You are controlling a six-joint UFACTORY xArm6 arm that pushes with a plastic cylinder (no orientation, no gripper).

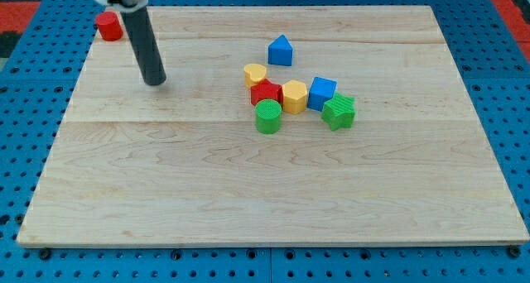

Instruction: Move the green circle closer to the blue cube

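A: Quick one. Where's my tip (155, 82)?

B: Upper left of the surface (248, 192), well apart from the cluster. Near nothing but the red cylinder (108, 26) up in the view's top-left corner.

A: Claw state?

B: No claw on this rig, just a rod, so nothing to spread or pinch.

A: Targets?

B: Green circle (267, 117) sits at the cluster's lower left, touching the red block (265, 93) above it. Blue cube (321, 93) is to the view's right, with the yellow hexagon-ish block (294, 96) between them. Green star (339, 112) touches the cube's lower right.

A: Other stuff?

B: Yellow heart (255, 73) and a blue triangle-like block (281, 50) further up.

A: Step?

B: Approach, I'd say; no contact yet.

A: Next move?

B: Probably swing to the circle's left side, then push rightward, passing under the yellow one. Risk: clipping the red block on the way in.
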